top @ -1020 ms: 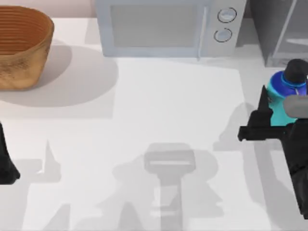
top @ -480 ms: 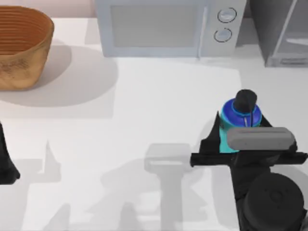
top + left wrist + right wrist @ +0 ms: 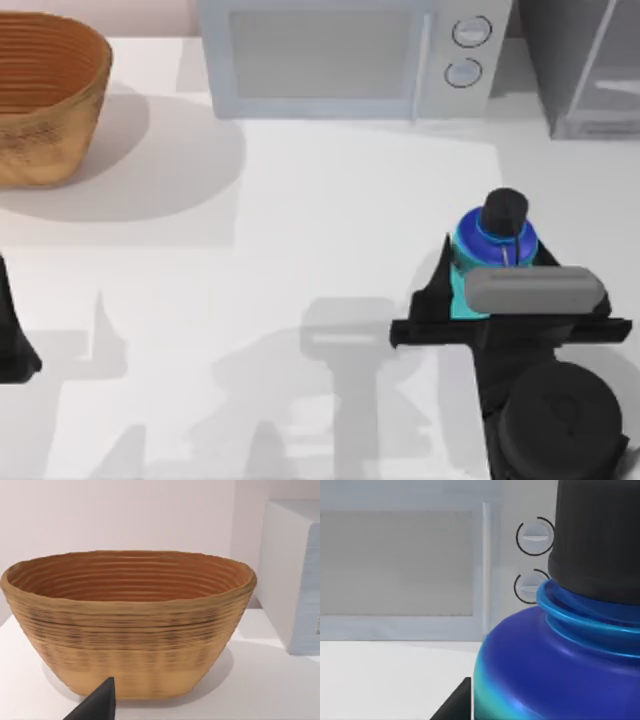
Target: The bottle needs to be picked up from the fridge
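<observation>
While my right gripper point(image 3: 497, 285) pinches the bottle point(image 3: 497, 240) low on its body, the bottle stands upright over the table point(image 3: 300, 250), right of centre, well apart from the fridge point(image 3: 580, 70) at the far right corner. Bottle: deep blue rounded shoulder, cyan body below it, ridged blue neck ring, black screw cap point(image 3: 600, 535). No label or writing legible on it. Microwave point(image 3: 340, 55) stands behind, its two round knobs point(image 3: 535, 536) carrying only a slot mark each, no text. Left gripper point(image 3: 15, 345) sits parked at the table's left edge, facing the basket point(image 3: 127, 625); I cannot tell how its fingers stand.
</observation>
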`<state>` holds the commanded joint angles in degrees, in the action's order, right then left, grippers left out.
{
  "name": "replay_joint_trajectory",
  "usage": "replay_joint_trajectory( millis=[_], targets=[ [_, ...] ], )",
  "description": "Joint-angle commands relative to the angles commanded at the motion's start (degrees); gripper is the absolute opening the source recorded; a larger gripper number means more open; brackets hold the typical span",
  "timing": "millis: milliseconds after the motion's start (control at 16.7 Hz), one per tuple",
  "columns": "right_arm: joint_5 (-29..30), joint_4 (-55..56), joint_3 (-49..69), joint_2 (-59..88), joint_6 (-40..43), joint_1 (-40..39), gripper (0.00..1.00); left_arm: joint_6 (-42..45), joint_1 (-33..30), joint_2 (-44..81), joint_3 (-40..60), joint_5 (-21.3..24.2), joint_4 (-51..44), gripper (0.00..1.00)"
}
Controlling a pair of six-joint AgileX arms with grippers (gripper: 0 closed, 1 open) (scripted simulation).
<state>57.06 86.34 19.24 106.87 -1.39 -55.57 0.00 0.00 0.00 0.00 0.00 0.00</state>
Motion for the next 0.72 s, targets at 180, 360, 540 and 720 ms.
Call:
replay_joint_trajectory(
  millis=[180,360,540,720],
  targets=[
    [-2.71,2.13,2.64,4.75,0.2,3.03,0.0,0.0,0.0,0.0,0.0,0.0,0.0,1.0],
    [-6.51,4.69,5.97,10.43,0.32,6.67,0.0,0.0,0.0,0.0,0.0,0.0,0.0,1.0],
    [-8.99,6.3,8.13,13.76,0.42,8.98,0.0,0.0,0.0,0.0,0.0,0.0,0.0,1.0],
    [-9.05,6.34,8.19,13.84,0.42,9.04,0.0,0.0,0.0,0.0,0.0,0.0,0.0,1.0]
  ],
)
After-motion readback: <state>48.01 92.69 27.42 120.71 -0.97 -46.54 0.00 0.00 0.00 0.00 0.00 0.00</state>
